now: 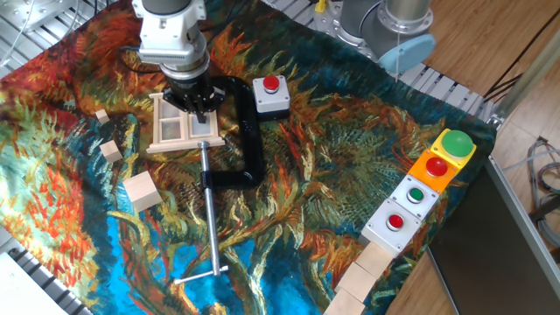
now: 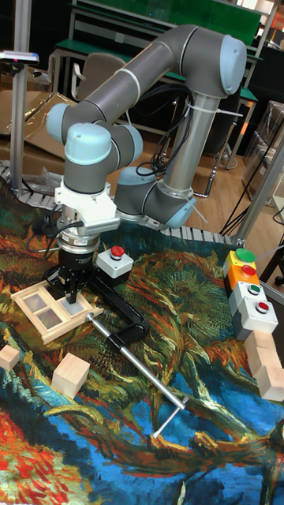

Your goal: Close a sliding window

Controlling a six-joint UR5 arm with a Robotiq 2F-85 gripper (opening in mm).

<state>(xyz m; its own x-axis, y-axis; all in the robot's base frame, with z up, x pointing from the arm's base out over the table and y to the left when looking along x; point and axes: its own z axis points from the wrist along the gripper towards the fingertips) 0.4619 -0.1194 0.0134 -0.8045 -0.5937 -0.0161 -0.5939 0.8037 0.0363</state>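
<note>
Window [image 1: 182,128] lies flat; panes side by side, pincer [image 1: 194,105] above.

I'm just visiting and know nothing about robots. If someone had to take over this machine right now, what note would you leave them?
End effector: down on the sliding window, at its upper right part by the black clamp. Its fingers are shut.

Window: lies flat on the patterned cloth, beside the clamp. Red button box sits just to its right.

Done: the arm has reached the window.

Left: the panel's position is hidden under the end effector, so I cannot confirm it is closed. Check, finish the slide if needed, then lift the arm away.
</note>
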